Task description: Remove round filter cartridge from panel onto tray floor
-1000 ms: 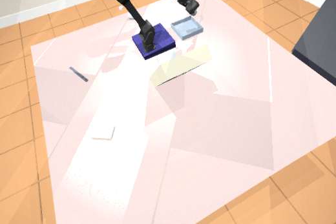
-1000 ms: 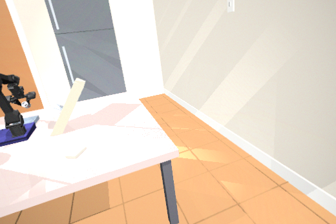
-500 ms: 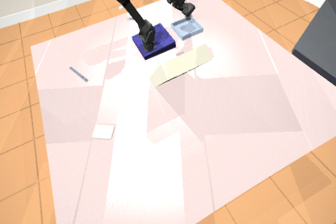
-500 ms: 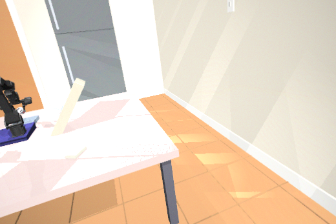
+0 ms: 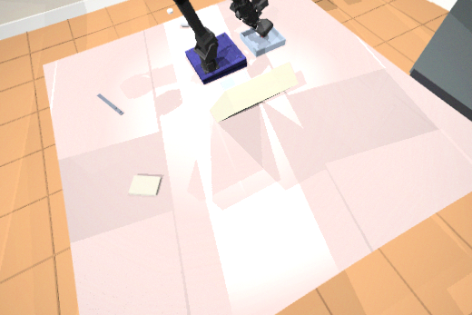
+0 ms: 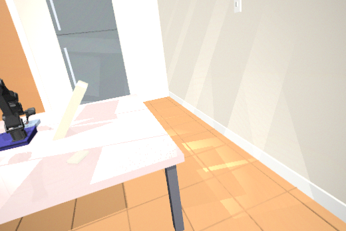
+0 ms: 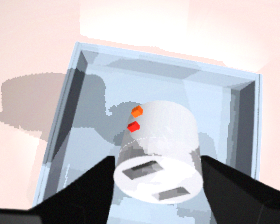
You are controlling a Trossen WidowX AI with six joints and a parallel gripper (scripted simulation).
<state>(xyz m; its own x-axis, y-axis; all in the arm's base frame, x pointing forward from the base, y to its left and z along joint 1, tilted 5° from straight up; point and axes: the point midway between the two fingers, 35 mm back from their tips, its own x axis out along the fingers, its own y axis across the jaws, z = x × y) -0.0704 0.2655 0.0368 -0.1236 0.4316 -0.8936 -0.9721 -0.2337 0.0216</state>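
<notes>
Gripper (image 5: 263, 33) (image 7: 157, 163) clamped on the filter cartridge (image 7: 163, 135), held by its slotted end w/ the rest free, prob. so it can be set down in the tray (image 5: 271, 48) (image 6: 38, 123) (image 7: 166, 63); cartridge is over the tray floor (contact? can't tell), slotted face toward wrist cam, long axis running away from it, red/orange nubs on one side
</notes>
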